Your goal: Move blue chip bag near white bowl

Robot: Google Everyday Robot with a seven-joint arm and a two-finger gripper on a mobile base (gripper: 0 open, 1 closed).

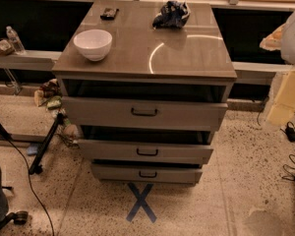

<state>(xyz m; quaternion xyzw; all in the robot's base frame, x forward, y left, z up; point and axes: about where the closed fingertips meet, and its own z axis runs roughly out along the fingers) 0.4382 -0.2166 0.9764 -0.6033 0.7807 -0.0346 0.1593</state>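
On the grey desk (187,53) the blue chip bag (171,14) lay far back, the white bowl (93,44) at front left. The tool (275,37) hung to the right of the bag; its fingers were apart.

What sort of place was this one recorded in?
Probably a lab or test space: a drawer cabinet stands on a speckled floor marked with a blue tape X, with loose cables nearby. The gripper is in view at the right edge.
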